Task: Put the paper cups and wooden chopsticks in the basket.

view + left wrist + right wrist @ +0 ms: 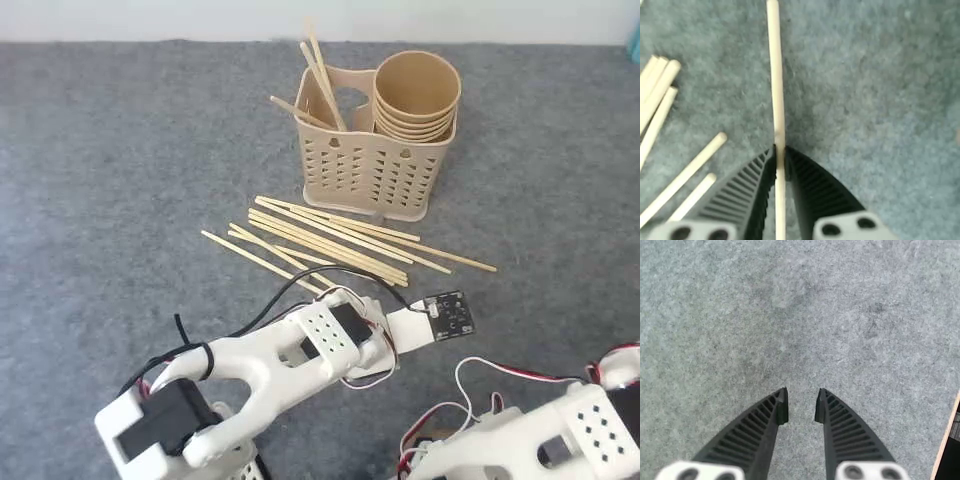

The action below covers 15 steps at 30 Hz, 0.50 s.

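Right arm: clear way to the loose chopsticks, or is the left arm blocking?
Likely yes: right gripper open over bare carpet, loose chopsticks' far-right ends uncovered; left arm overhangs only the pile's near side.

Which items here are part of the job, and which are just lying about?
Job: basket; paper cups stacked in it; stowed chopsticks; loose chopsticks; held chopstick in left gripper.
Not job: grey carpet; right gripper, open over it.
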Tool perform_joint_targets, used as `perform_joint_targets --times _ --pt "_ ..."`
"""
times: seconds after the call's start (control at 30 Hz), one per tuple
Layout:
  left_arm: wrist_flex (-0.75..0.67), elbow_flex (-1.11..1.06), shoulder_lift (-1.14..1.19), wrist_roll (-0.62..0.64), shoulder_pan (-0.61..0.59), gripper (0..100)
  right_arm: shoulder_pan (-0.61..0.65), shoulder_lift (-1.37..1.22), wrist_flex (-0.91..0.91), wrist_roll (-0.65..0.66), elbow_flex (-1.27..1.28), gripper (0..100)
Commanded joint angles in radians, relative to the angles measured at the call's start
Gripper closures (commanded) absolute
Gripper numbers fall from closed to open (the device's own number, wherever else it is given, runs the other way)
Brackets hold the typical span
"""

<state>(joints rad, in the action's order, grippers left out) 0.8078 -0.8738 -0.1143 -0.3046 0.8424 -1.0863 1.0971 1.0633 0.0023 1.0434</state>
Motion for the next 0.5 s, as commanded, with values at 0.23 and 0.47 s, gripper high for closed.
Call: perform_joint_targets --times 0.23,0.47 --pt "0.063 0.097 0.005 0.044 -0.086 78 -0.010 0.010 -0.015 0.021 -0.008 89.1" --pt "0.075 0.119 0.055 0.043 -0.077 78 -0.012 0.007 -0.018 0.026 -0.008 89.1"
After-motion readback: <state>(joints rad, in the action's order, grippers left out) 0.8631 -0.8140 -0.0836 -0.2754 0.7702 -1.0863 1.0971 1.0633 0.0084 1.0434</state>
